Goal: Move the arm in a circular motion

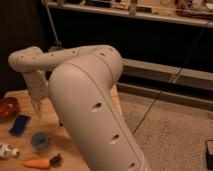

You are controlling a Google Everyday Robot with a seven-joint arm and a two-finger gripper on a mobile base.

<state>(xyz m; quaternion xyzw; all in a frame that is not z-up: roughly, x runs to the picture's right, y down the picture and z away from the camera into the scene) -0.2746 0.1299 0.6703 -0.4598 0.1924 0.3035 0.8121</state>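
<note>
The off-white tubular arm [90, 95] fills the middle of the camera view, its big near segment rising from the bottom and bending left at a rounded elbow [100, 62]. A thinner segment runs left to a second joint [22, 60], then drops down. The narrow white gripper [38, 111] points down over the wooden table [55, 132], well above its left part, beside the blue objects.
On the table lie a red bowl [7, 106], a flat blue object [19, 125], a small blue round cup [39, 140], an orange carrot-like item [39, 162] and a small white piece [6, 150]. Dark shelving [150, 12] stands behind. A black cable [170, 82] crosses the speckled floor.
</note>
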